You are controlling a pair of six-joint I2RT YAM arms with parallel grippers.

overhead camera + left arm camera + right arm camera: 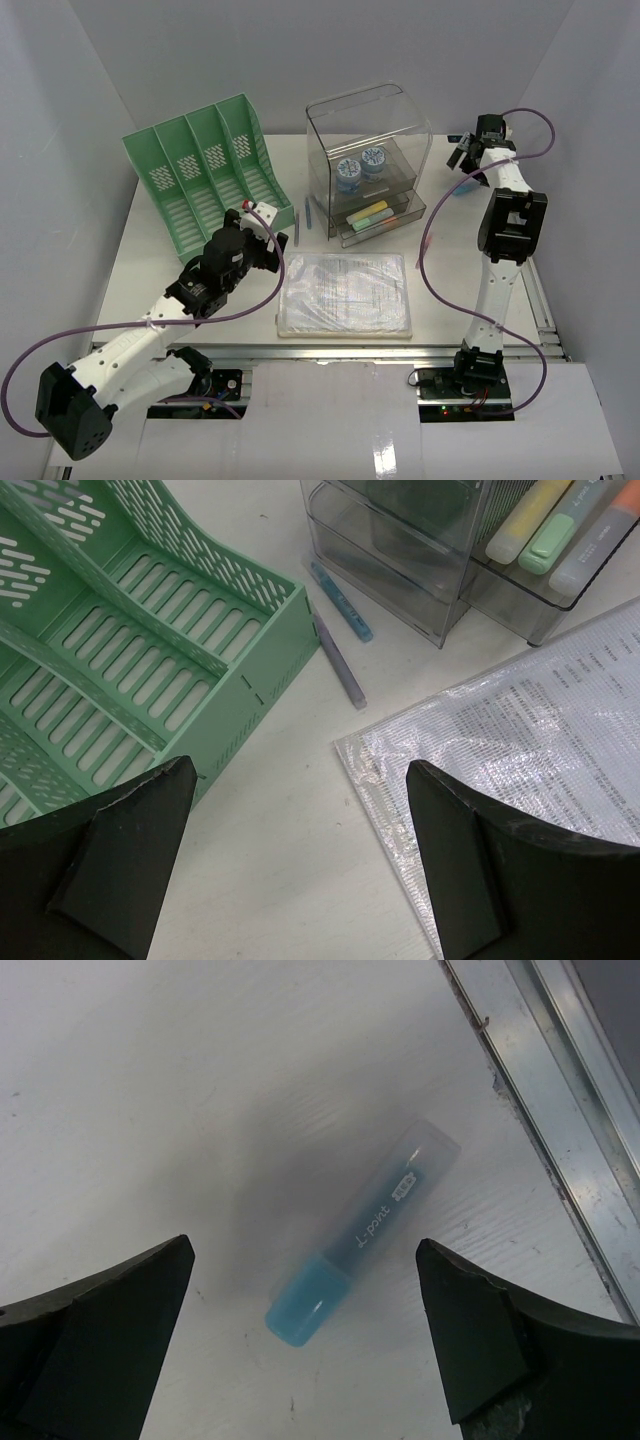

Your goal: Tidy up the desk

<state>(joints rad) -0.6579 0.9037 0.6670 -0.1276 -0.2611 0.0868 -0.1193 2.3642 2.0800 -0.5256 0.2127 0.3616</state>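
Observation:
The desk (450, 240) is a large white tabletop. My left gripper (262, 213) is open and empty, hovering over bare desk (280, 860) between the green file rack (150, 630) and a clear document sleeve (520, 720); it also shows in the left wrist view (300, 770). My right gripper (465, 160) is open at the far right rear, above a blue highlighter (360, 1235) that lies on the desk between its fingers without touching them; it also shows in the right wrist view (303, 1248). The highlighter also shows in the top view (462, 188).
The green rack (200, 180) stands at the back left. A clear drawer box (368, 150) at the back centre holds small round jars and highlighters (550, 535). A blue pen (340, 600) and a purple pen (340, 665) lie between them. A metal rail (550, 1080) runs beside the blue highlighter.

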